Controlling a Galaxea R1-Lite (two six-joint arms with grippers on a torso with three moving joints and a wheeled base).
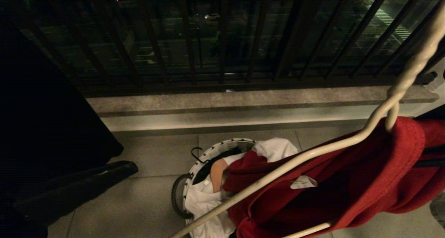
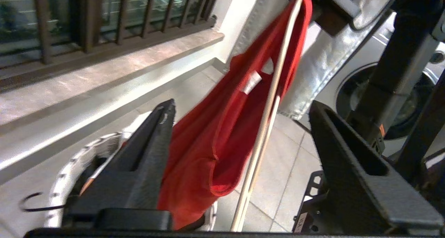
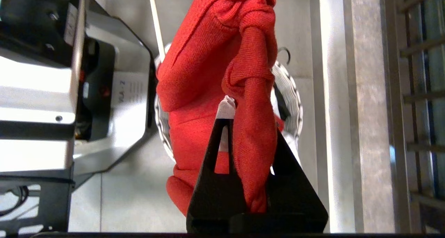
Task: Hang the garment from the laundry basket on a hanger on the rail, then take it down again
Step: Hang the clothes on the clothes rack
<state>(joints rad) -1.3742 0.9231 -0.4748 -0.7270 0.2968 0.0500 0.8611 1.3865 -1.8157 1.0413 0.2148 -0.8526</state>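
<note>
1. Left hand (image 2: 240,126) gapes wide, gripping nothing; shirt (image 2: 222,133) and hanger (image 2: 267,105) hang between its fingers.
2. Right hand (image 3: 248,133) is clamped on the shirt (image 3: 215,67).
3. Shirt (image 1: 365,175) drapes on the hanger (image 1: 313,152), right, above the basket (image 1: 222,147) on the floor.

shirt (image 1: 365,182) on hanger (image 1: 399,88), at right | basket (image 1: 222,148) on floor (image 1: 139,203), below shirt | railing (image 1: 222,39) behind basket

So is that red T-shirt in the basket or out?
Out: the red T-shirt hangs on the white wire hanger, above the laundry basket.
</note>
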